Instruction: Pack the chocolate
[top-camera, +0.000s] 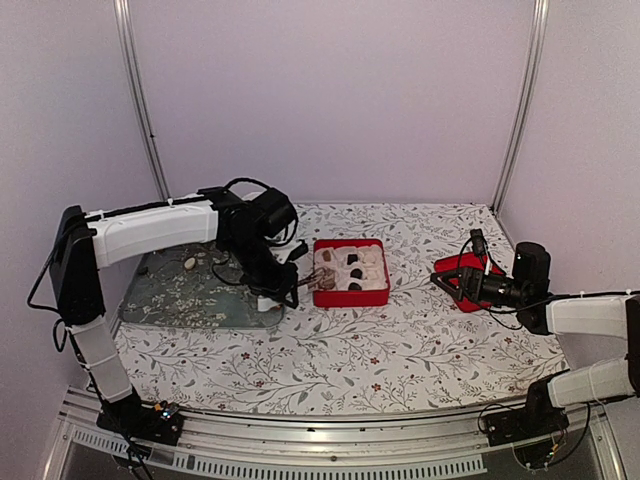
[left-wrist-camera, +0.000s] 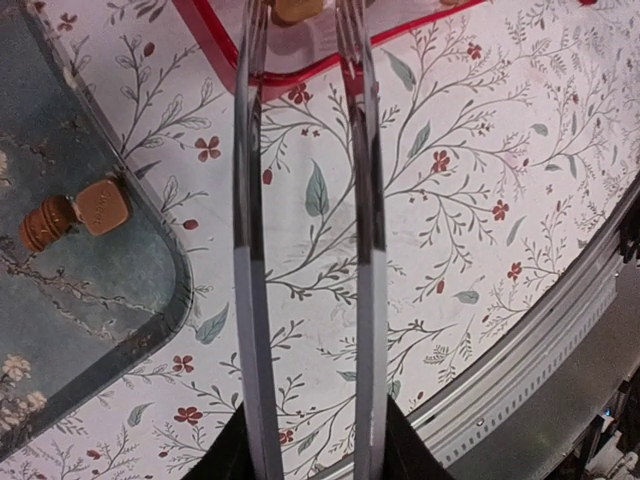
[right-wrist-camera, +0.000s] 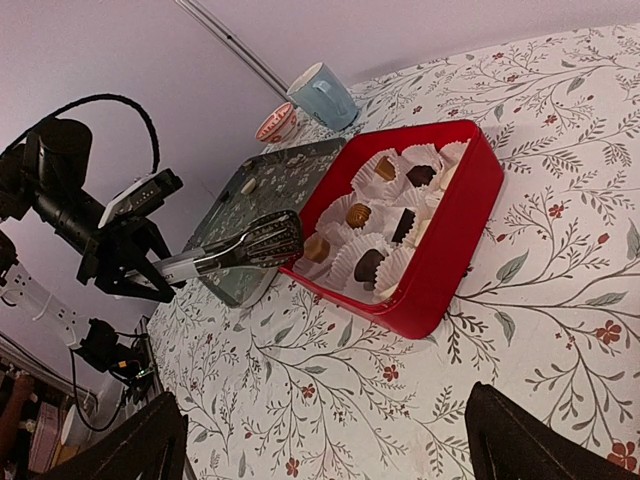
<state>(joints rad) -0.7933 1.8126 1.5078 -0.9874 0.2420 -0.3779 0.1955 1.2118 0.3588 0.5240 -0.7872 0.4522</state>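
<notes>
So, the chocolate (right-wrist-camera: 368, 265) is mostly found sitting in white paper cups (right-wrist-camera: 425, 155) inside the red box (right-wrist-camera: 455, 250), mid-tabletop (top-camera: 400, 350) on the flowery cloth. Dark and caramel-coloured pieces can be made out in there. 2 more brown lumps (left-wrist-camera: 103, 207) are seen on the glass tray (left-wrist-camera: 110, 310), touching each other near its rounded corner, and the tray is set just left of the box.

The left pincer (right-wrist-camera: 290, 233) is stretched over the box's left edge, with its long shiny fingers (left-wrist-camera: 250, 300) set at a narrow, parallel gap. A tan piece (left-wrist-camera: 298, 10) is seen right at the tips, over a cup, but tbh it can't be told whether it's actually pinched or just lying between them.

The right pincer (top-camera: 452, 283) is parked well apart, off to the right, jaws spread wide with nothing in them, by a flat red piece (top-camera: 470, 265). No contact is made there. A light blue mug (right-wrist-camera: 325, 95) and a small red-and-white bowl (right-wrist-camera: 275, 122) are spotted beyond the tray.
</notes>
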